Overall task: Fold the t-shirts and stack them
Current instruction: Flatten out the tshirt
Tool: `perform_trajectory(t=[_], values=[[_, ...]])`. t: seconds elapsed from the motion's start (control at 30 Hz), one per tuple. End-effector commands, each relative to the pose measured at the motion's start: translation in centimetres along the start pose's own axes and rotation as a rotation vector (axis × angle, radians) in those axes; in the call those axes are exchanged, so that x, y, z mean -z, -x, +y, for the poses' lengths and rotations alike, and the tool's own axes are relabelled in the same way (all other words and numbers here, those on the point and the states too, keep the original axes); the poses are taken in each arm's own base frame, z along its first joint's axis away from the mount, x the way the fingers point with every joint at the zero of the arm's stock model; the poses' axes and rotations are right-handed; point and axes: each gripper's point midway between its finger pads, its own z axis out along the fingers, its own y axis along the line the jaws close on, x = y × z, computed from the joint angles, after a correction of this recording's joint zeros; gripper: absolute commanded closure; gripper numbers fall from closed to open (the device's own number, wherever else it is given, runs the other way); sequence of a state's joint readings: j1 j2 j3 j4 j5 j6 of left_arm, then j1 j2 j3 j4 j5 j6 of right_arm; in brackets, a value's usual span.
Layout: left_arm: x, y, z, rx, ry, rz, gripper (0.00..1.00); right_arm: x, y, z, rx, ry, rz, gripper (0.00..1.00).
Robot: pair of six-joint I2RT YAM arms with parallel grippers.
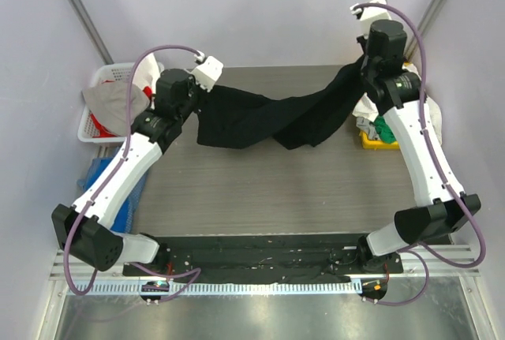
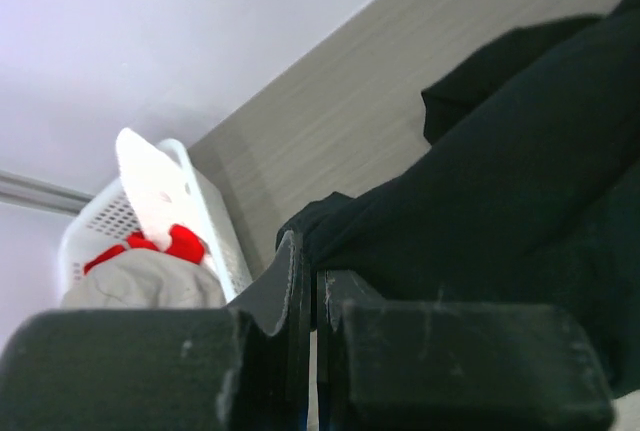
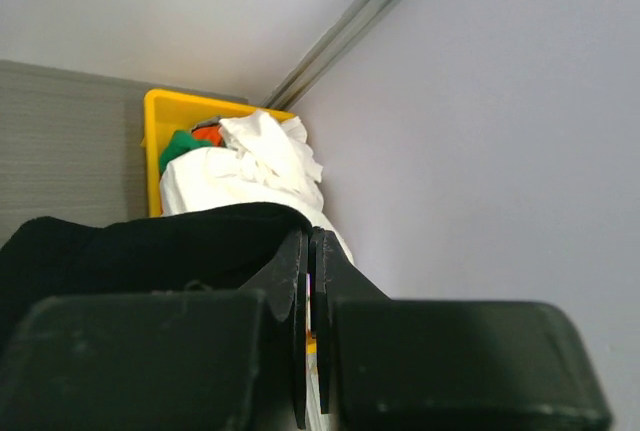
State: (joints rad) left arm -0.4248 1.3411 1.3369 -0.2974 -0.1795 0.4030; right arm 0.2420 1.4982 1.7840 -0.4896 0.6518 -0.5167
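T-shirt (image 1: pixel 260 119) btwn L basket (image 1: pixel 87 128), R bin (image 1: pixel 369 143)

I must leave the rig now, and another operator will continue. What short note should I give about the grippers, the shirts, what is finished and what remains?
Left gripper: shut on one edge of the black t-shirt, raised at far left.
Right gripper: shut on another edge, raised at far right.
The shirt hangs between them, its middle sagging toward the table.
White and green clothes lie in the yellow bin at right; grey and red clothes lie in the white basket at left.
Done: shirt picked up.
Left: spread it flat, fold it, stack it, then the others.
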Motion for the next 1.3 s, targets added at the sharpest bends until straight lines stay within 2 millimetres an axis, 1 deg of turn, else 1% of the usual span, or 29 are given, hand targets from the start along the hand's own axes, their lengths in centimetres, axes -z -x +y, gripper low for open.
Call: perform_trajectory(t=[0.0,0.07,0.1,0.17,0.23,0.27,0.3,0.33,0.37,0.4,0.43,0.47,0.5,0.57,0.6,0.73,0.77,0.8,0.83,0.9,0.93,1.0,1.03,1.07,1.1,1.13,1.17,1.2,1.27], values=[[1.1,-0.4,-1.4,0.008,-0.067,0.002,1.0,1.0,2.4,-4.5,-0.102,-0.08,-0.092,0.99],[0.4,-1.8,-1.9,-0.021,-0.07,0.032,1.0,0.1,2.3,-4.4,-0.105,-0.079,-0.085,0.99],[0.0,-2.3,-1.9,-0.031,-0.06,0.046,1.0,-0.2,2.7,-4.4,-0.108,-0.076,-0.093,0.99],[-1.5,-4.0,-2.6,-0.068,-0.062,0.082,1.0,-1.3,2.6,-3.4,-0.095,-0.065,-0.077,0.99],[-3.0,-5.0,-2.8,-0.105,-0.049,0.102,1.0,-1.9,2.9,-3.0,-0.098,-0.059,-0.081,0.99],[-4.4,-6.3,-3.4,-0.125,-0.059,0.136,1.0,-2.9,2.6,-2.1,-0.085,-0.048,-0.064,0.99],[-5.2,-6.8,-3.7,-0.136,-0.056,0.145,1.0,-3.2,2.8,-1.9,-0.085,-0.046,-0.066,0.99],[-6.3,-6.5,-3.3,-0.142,-0.029,0.131,1.0,-3.7,2.7,-1.5,-0.079,-0.042,-0.059,0.99],[-8.2,-8.4,-4.0,-0.162,-0.046,0.177,1.0,-4.6,2.3,-0.6,-0.064,-0.033,-0.044,0.99],[-9.3,-8.8,-4.1,-0.164,-0.045,0.186,1.0,-5.0,2.3,-0.3,-0.061,-0.032,-0.04,0.99],[-10.8,-8.1,-3.4,-0.157,-0.018,0.172,1.0,-5.5,2.0,0.1,-0.055,-0.029,-0.031,0.99],[-12.9,-10.3,-3.7,-0.158,-0.009,0.229,1.0,-6.4,1.5,0.7,-0.044,-0.024,-0.015,0.99],[-14.4,-9.4,-2.7,-0.142,0.022,0.215,1.0,-6.8,1.2,1.0,-0.039,-0.022,-0.006,0.99],[-16.3,-10.4,-1.7,-0.12,0.06,0.247,1.0,-7.9,0.3,1.6,-0.027,-0.018,0.017,0.99],[-18.2,-11.3,-1.9,-0.122,0.069,0.268,1.0,-8.3,-0.1,1.7,-0.023,-0.018,0.027,0.99],[-21.1,-13.2,-1.8,-0.146,0.13,0.315,1.0,-9.5,-1.8,2.5,0.002,-0.006,0.061,0.99],[-21.5,-13.4,-1.8,-0.151,0.14,0.318,1.0,-9.7,-2.2,2.9,0.009,0.0,0.07,0.99],[-21.7,-13.2,-1.1,-0.155,0.181,0.313,1.0,-10.0,-2.6,3.0,0.014,-0.002,0.079,0.99],[-22.2,-14.2,-1.3,-0.161,0.186,0.332,1.0,-10.1,-2.8,3.2,0.018,0.002,0.081,0.99],[-22.3,-14.5,-0.8,-0.171,0.224,0.334,1.0,-10.3,-3.3,3.7,0.026,0.012,0.091,0.99],[-22.3,-14.7,-0.8,-0.176,0.233,0.341,0.91,-10.5,-3.6,3.9,0.032,0.015,0.098,0.99],[-22.1,-15.3,-0.8,-0.175,0.255,0.346,0.62,-10.6,-4.1,4.4,0.037,0.028,0.106,0.99],[-21.9,-15.5,-0.7,-0.169,0.259,0.346,0.43,-10.6,-4.3,4.5,0.036,0.029,0.111,0.99],[-21.3,-14.7,-0.3,-0.158,0.271,0.327,0.35,-10.6,-4.7,4.7,0.043,0.035,0.121,0.99],[-20.7,-15.4,-0.7,-0.158,0.259,0.335,0.26,-10.6,-5.0,4.9,0.043,0.04,0.124,0.99],[-20.2,-15.1,-0.7,-0.148,0.252,0.325,0.15,-10.5,-5.2,5.1,0.043,0.048,0.126,0.99],[-19.2,-13.5,-0.1,-0.11,0.261,0.288,0.09,-10.3,-5.7,5.4,0.046,0.057,0.134,0.99],[-18.2,-14.0,-0.6,-0.11,0.231,0.302,0.07,-10.2,-5.9,5.6,0.044,0.063,0.136,0.99],[-17.0,-13.4,-1.8,-0.074,0.149,0.28,0.06,-9.9,-6.7,6.0,0.041,0.078,0.148,0.99]])
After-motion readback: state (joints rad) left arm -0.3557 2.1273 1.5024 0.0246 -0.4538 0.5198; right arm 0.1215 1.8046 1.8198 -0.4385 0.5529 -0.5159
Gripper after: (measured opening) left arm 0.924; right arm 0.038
